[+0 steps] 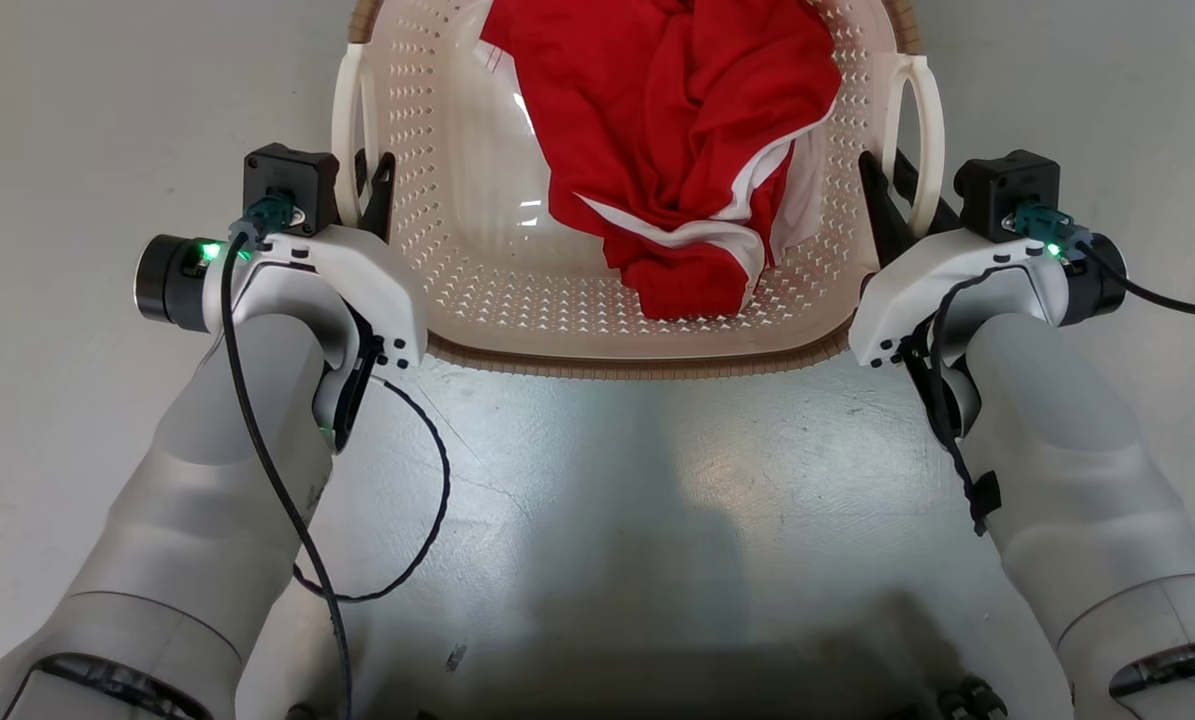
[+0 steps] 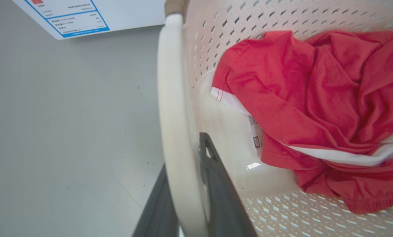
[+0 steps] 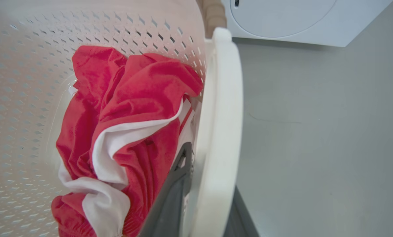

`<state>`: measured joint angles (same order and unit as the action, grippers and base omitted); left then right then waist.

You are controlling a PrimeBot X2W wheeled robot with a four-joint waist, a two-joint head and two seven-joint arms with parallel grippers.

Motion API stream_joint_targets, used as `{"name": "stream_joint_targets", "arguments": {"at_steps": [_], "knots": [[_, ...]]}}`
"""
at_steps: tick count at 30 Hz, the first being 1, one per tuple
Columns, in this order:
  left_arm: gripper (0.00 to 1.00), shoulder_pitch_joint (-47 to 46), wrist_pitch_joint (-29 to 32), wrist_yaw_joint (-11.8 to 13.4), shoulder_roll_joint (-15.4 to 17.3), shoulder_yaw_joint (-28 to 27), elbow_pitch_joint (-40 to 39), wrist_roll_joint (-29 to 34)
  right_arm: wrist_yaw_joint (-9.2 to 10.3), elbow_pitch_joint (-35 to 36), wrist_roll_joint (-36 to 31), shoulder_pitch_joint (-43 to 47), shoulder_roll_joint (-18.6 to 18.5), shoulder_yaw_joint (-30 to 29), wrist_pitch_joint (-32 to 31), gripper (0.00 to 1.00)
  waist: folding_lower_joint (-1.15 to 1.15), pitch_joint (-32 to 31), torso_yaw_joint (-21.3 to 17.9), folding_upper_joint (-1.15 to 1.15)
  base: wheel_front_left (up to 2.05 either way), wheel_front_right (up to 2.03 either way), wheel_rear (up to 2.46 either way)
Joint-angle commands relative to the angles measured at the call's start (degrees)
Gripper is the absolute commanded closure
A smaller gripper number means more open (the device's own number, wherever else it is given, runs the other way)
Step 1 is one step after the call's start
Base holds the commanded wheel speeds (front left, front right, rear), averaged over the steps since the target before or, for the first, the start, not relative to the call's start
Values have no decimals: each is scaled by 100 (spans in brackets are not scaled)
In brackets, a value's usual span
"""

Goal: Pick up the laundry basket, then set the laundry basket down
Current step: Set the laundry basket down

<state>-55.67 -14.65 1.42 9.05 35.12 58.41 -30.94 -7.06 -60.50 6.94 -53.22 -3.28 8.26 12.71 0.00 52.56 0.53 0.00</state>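
The cream-white perforated laundry basket with a brown rim sits at the top centre of the head view, with a red and white garment inside it. My left gripper straddles the left loop handle, one finger inside the basket and one outside. In the left wrist view the handle runs between the dark fingers, which press against it. My right gripper clasps the right loop handle the same way. In the right wrist view that handle lies between its fingers.
A white washing machine stands just beyond the basket, and its labelled panel shows in the left wrist view. Grey floor spreads around the basket and between my forearms. Loose black cables hang from both wrists.
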Motion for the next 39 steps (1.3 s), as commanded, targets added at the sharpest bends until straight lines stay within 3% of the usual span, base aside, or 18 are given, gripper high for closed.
{"name": "stream_joint_targets", "arguments": {"at_steps": [1,29,30,31,32,33,34,39], "knots": [[100,-65,-34,-53,302,-140,-36,127,-43,17,-83,99,40,112,107,100,0,36,-19,0,0,0,0],[100,-218,-35,-121,247,-580,88,522,-43,-250,-65,-255,40,-19,225,100,0,367,-85,0,0,0,0],[100,-216,-35,-120,239,-638,78,493,-43,-246,-74,-262,40,-42,226,62,0,366,-87,0,0,0,0],[100,-216,-35,-120,239,-638,78,493,-43,-246,-74,-262,40,-42,226,62,0,366,-87,0,0,0,0],[67,-212,-35,-105,238,-691,54,480,-43,-235,-86,-268,40,-66,226,2,0,366,-88,0,0,0,0],[7,-203,-35,-78,238,-743,37,471,-43,-214,-111,-274,40,-112,227,0,0,365,-93,0,0,0,0],[0,-199,-35,-40,240,-801,12,462,-43,-185,-151,-276,40,-149,227,0,0,363,-94,0,0,0,0],[0,-158,-35,-1,229,-935,-14,500,-43,-74,-331,-223,40,-306,228,0,0,327,-91,0,0,0,0]]}}
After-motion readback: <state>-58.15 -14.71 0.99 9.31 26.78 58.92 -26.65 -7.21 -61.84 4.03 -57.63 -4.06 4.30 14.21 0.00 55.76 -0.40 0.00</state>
